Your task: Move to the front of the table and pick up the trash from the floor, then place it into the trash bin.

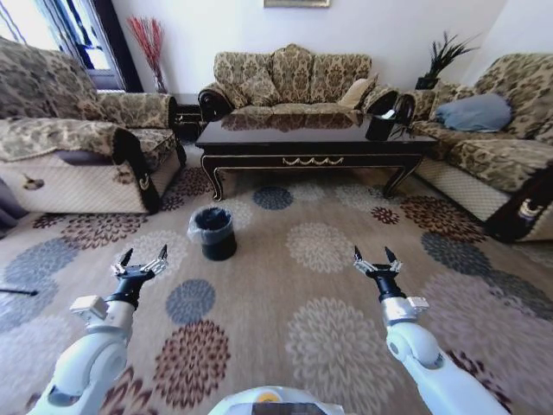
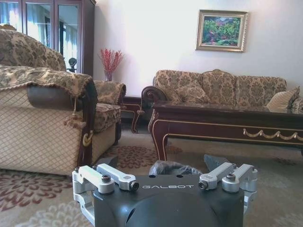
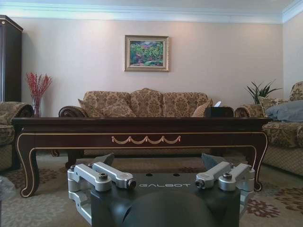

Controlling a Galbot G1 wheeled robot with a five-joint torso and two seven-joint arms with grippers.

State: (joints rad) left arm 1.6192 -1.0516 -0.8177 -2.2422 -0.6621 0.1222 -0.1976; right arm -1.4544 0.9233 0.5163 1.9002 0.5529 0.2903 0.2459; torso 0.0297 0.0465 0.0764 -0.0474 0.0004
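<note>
We hold our left gripper [image 1: 138, 262] and right gripper [image 1: 378, 258] out low over the patterned floor [image 1: 328, 320], both with fingers spread wide and holding nothing. The bin [image 1: 214, 233], black with a thin plastic liner, stands on the carpet ahead of the left gripper, just before the table [image 1: 311, 143]. We cannot make out any trash on the floor.

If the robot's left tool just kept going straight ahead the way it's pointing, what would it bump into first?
Probably the trash bin. The left tool, open, hovers over the floor and points forward; the bin's liner shows just past its fingers in the left wrist view. It may pass over the bin and meet the table; depth is unclear.
</note>
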